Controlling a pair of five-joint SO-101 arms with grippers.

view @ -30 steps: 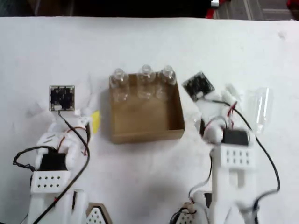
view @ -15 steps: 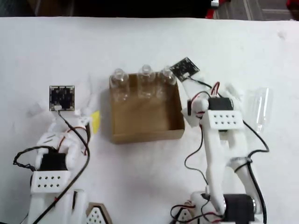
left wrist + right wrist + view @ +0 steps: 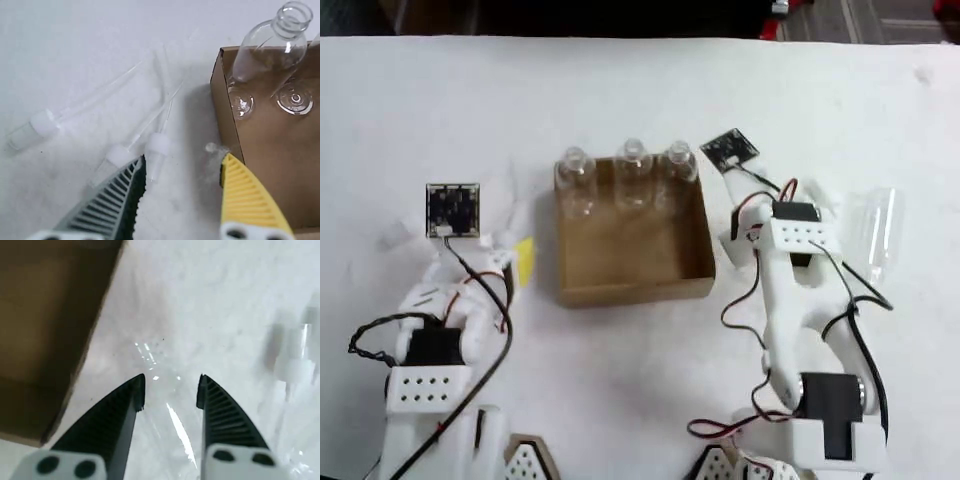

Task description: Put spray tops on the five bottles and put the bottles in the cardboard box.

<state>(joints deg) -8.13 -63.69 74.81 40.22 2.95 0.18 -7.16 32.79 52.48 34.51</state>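
My left gripper [image 3: 183, 160] is apart and holds nothing. Spray tops [image 3: 156, 147] lie by one finger, box [image 3: 226, 115] by the other. Box holds three upright bottles [image 3: 632, 178], no tops. My right gripper [image 3: 171, 382] is apart, box beside it.

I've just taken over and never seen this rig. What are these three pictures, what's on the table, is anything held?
Two white robot arms sit side by side at a white table. The high view looks down on both; each wrist view looks along that arm's own gripper. A brown cardboard box holds three clear plastic bottles, upright; another clear bottle lies on the table right of the right arm. White plastic spray tops lie by the left gripper. The right gripper is beside the box. Both are open, the left holding nothing, the right with a clear bottle between its fingers.
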